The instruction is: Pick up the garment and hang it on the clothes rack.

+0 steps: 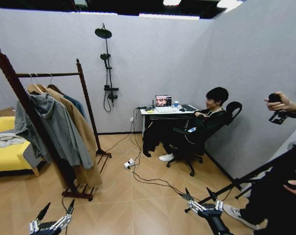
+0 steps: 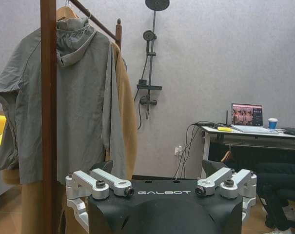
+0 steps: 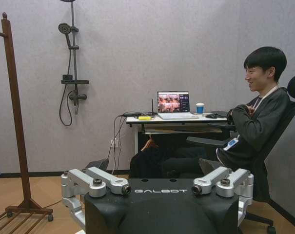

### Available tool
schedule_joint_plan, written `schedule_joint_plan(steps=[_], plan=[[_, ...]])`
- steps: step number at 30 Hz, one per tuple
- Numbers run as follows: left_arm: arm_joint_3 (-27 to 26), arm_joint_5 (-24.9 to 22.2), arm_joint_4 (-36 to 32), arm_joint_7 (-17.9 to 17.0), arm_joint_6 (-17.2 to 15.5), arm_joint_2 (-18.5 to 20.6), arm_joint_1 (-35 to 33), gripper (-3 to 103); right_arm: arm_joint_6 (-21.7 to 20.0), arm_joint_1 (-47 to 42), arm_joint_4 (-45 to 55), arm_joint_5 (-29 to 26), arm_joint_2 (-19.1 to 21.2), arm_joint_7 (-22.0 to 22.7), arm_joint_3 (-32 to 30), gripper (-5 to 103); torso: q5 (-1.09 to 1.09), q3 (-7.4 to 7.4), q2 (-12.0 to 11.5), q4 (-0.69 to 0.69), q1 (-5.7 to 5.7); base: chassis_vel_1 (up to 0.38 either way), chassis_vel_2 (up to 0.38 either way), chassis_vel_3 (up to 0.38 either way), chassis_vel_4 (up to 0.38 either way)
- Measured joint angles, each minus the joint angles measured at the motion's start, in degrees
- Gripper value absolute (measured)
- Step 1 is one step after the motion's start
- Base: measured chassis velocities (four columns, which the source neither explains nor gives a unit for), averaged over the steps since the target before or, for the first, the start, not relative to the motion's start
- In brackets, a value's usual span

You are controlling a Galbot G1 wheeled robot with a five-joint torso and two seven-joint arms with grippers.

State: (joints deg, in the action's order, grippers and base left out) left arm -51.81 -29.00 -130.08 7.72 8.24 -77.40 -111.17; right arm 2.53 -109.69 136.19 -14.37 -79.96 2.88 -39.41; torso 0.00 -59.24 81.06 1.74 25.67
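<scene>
My left hand (image 1: 54,215) wide, empty, low over floor | my right hand (image 1: 201,199) wide, empty | clothes rack (image 1: 50,74) holds grey hoodie (image 1: 59,127), tan coat (image 1: 84,132), teal garment (image 1: 77,104) behind.

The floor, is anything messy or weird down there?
Yes. Loose cables and a white power strip sprawl over the wooden floor between the desk and the clothes rack, right where someone could trip. Nothing looks spilled or broken.
</scene>
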Motion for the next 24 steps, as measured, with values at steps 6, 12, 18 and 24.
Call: schedule_joint_plan(steps=[6, 12, 18, 24], plan=[[0.0, 0.0, 0.0, 0.0, 0.0, 0.0, 0.0, 100, 0.0, 0.0, 0.0, 0.0, 0.0, 0.0, 0.0, 100, 0.0, 0.0, 0.0, -0.01, 0.0, 0.122, -0.13, -0.114, 0.107], [0.0, 0.0, 0.0, 0.0, 0.0, 0.0, 0.0, 100, 0.0, 0.0, 0.0, 0.0, 0.0, 0.0, 0.0, 100, 0.02, 0.0, 0.0, 0.01, 0.0, 0.204, -0.227, -0.202, 0.201], [0.0, 0.0, 0.0, 0.0, 0.0, 0.0, 0.0, 100, 0.0, 0.0, 0.0, 0.0, 0.0, 0.0, 0.0, 100, 0.01, 0.0, 0.0, -0.01, -0.01, 0.299, -0.274, -0.273, 0.276], [0.0, 0.0, 0.0, 0.0, 0.0, 0.0, 0.0, 100, 0.0, 0.0, 0.0, 0.0, 0.0, 0.0, 0.0, 100, 0.02, 0.03, 0.0, 0.0, -0.07, 0.253, -0.303, -0.269, 0.268]])
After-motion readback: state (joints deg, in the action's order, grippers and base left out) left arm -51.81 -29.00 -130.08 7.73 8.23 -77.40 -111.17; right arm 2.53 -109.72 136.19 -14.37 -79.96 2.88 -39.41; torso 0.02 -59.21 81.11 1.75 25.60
